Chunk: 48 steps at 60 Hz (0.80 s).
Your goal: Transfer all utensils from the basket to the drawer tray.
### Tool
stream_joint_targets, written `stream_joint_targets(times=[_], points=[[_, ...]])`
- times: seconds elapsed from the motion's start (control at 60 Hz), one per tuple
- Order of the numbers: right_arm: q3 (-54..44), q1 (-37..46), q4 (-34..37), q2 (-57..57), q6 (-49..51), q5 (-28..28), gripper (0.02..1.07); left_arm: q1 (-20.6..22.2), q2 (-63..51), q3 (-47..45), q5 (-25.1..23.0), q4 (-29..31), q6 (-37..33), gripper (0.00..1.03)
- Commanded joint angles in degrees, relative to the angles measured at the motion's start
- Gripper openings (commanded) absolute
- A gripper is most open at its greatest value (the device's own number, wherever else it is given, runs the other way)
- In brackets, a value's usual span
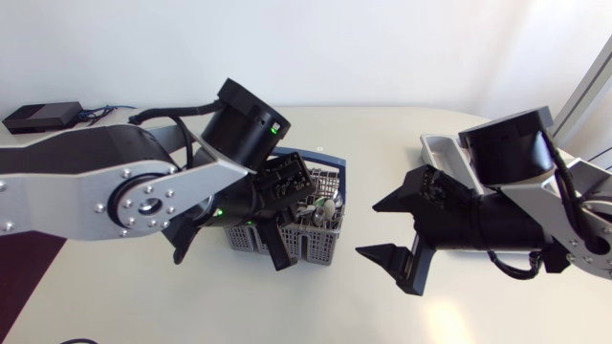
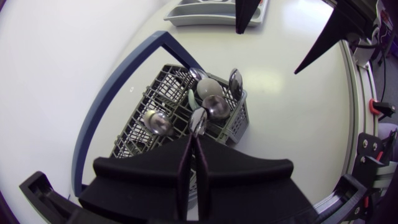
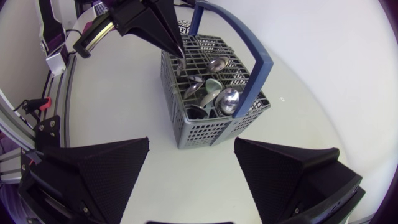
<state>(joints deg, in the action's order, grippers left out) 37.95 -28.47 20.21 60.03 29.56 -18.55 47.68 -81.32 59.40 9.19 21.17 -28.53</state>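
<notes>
A grey wire basket (image 1: 320, 239) with a blue handle (image 2: 106, 106) stands mid-table and holds several spoons (image 2: 217, 104). My left gripper (image 2: 194, 138) hangs over the basket's near corner, shut on the bowl of one upright spoon (image 2: 199, 120). In the head view the left gripper (image 1: 277, 244) reaches down over the basket's front edge. My right gripper (image 1: 387, 229) is open and holds nothing, a short way right of the basket. In the right wrist view the basket (image 3: 205, 127) stands just ahead of the right gripper (image 3: 191, 146). The grey drawer tray (image 1: 435, 148) lies half under my right arm.
A dark flat box (image 1: 43, 117) with a cable sits at the table's far left corner. The tray (image 2: 205, 14) lies beyond the basket in the left wrist view. Bare white tabletop (image 1: 316, 306) stretches in front of the basket.
</notes>
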Motion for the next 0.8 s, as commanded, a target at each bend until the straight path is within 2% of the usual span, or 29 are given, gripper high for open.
stream_joint_targets(times=[0.0,0.25,0.567,0.783], points=[[1.24,-0.89,-1.75,0.79,-5.48,0.35,1.01,-0.04,2.31,2.74,1.44,1.33,3.57,0.04],[2.3,-6.86,-5.18,2.55,-12.07,2.99,1.0,0.4,5.21,6.26,3.38,3.97,8.32,0.03],[2.12,-13.46,-10.8,2.9,-13.65,12.13,1.0,0.57,9.25,9.51,4.61,6.08,14.21,0.04],[4.15,-14.51,-16.16,2.99,-13.57,13.98,0.95,-1.8,7.84,12.85,-1.46,7.22,20.27,0.04]])
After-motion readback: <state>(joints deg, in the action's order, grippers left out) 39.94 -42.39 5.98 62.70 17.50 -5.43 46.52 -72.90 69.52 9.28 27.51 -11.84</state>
